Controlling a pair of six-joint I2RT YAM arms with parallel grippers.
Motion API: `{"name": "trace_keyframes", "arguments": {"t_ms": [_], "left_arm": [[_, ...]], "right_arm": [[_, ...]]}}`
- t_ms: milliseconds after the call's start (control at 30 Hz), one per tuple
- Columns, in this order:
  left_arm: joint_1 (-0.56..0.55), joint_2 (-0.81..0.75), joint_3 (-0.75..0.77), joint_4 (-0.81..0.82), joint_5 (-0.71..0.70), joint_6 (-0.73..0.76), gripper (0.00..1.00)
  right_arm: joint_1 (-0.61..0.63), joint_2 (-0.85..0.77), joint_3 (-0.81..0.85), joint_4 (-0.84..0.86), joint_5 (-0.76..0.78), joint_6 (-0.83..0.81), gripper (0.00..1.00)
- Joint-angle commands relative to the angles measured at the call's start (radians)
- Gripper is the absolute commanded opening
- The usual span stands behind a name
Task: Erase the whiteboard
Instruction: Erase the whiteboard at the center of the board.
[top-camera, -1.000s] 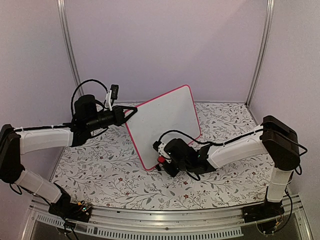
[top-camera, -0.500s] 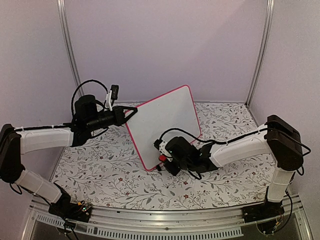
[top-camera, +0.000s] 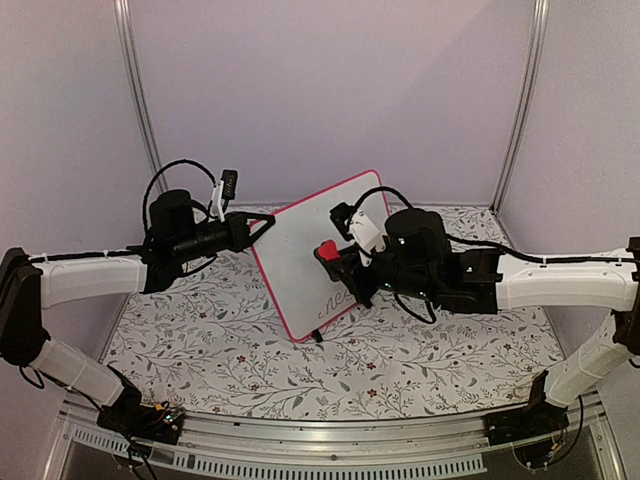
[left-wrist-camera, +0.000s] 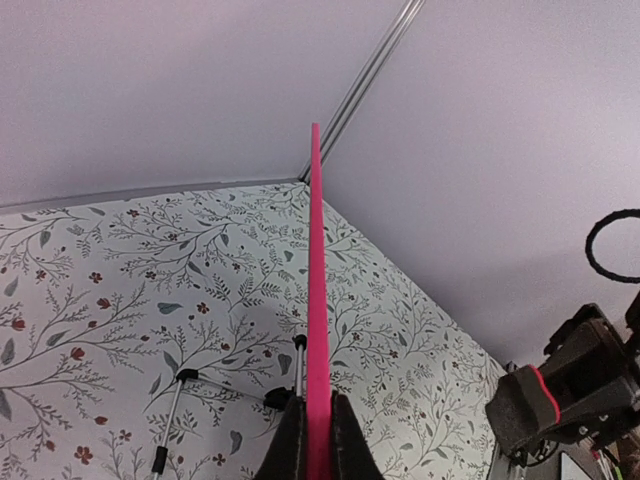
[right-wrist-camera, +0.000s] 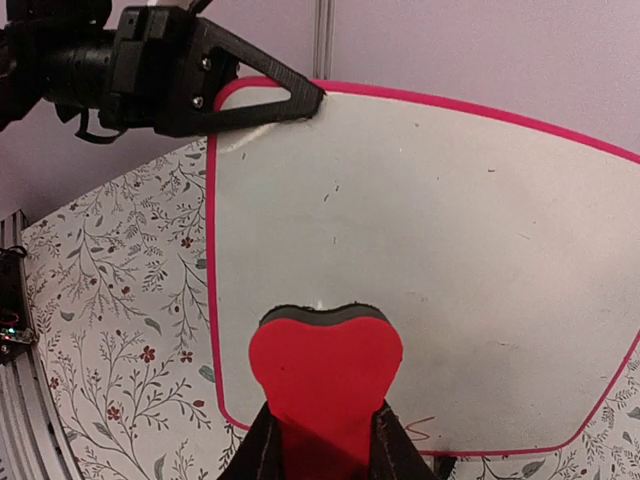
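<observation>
1. Left gripper (top-camera: 265, 225) clamps the pink-framed whiteboard (top-camera: 298, 262) at its edge, holding it upright over the floral tabletop (top-camera: 200, 330).
2. Right gripper (top-camera: 340, 258), closed on a red eraser (top-camera: 326, 250), faces the board.

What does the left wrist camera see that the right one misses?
Left wrist only: the whiteboard edge-on, a thin pink line in the left tool, and its stand legs behind. Right wrist only: the board's white face, with faint writing near its bottom edge. Both: the red eraser in the right tool, and the floral table cover.
</observation>
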Motion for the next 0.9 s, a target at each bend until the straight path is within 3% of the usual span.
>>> {"name": "trace_keyframes", "arguments": {"t_ms": [0,300,867], "left_arm": [[-0.009,0.000,0.017,0.048,0.022,0.000,0.00],[-0.009,-0.009,0.016,0.047,0.023,-0.003,0.00],[-0.009,-0.016,0.013,0.047,0.024,-0.004,0.00]], "right_arm": [[-0.053,-0.104,0.037,0.069,-0.180,0.056,0.24],[-0.168,-0.193,0.059,0.164,-0.456,0.182,0.24],[-0.234,-0.170,0.114,0.212,-0.495,0.287,0.24]]}}
